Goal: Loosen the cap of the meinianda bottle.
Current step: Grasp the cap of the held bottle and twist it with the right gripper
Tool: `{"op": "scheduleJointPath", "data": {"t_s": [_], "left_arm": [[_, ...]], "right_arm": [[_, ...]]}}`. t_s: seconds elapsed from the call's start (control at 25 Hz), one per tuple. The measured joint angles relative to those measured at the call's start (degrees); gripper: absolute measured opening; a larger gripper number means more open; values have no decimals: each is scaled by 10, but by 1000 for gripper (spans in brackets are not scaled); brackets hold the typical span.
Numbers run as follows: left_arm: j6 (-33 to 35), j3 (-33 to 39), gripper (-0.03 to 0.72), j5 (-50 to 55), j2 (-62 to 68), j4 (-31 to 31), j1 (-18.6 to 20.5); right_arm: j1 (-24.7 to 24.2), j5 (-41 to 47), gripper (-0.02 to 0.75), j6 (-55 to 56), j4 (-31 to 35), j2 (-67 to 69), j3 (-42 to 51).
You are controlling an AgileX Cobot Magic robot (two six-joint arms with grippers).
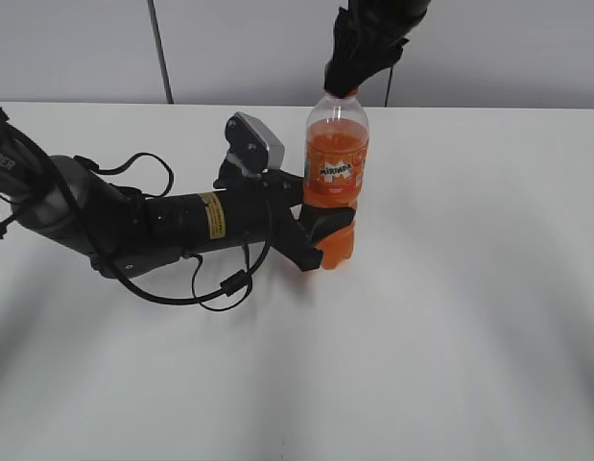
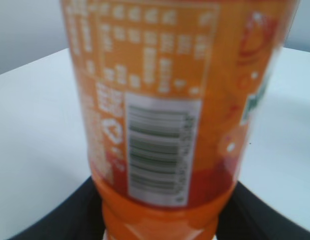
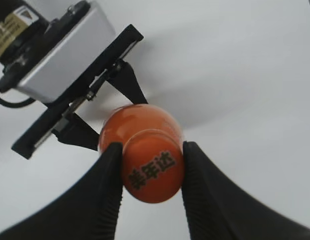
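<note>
The meinianda bottle (image 1: 336,182) is held upright above the white table (image 1: 469,317), full of orange soda, with an orange label. My left gripper (image 1: 327,235) is shut on its ridged lower body. In the left wrist view the bottle's label (image 2: 165,100) fills the frame between the dark fingers (image 2: 160,220). My right gripper (image 1: 345,84) comes down from above and is shut on the orange cap (image 1: 343,93). In the right wrist view the cap (image 3: 152,171), with dark characters on top, sits between both black fingers (image 3: 150,172).
The left arm (image 1: 133,226) with its loose black cables lies across the table's left half. Its wrist camera (image 1: 255,142) sits just left of the bottle. A grey wall (image 1: 229,48) runs behind the table's far edge.
</note>
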Motion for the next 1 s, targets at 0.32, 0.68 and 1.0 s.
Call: {"op": "scheduleJointPath", "data": {"t_s": [0.32,0.68,1.0], "left_arm": [[0,0,373,0,0,0,0],[0,0,373,0,0,0,0],[0,0,373,0,0,0,0]], "right_arm": [[0,1,272,-147,0,0,0],[0,1,272,-220,5,-4,0],[0,1,272,-243,36,-32,-5]]}}
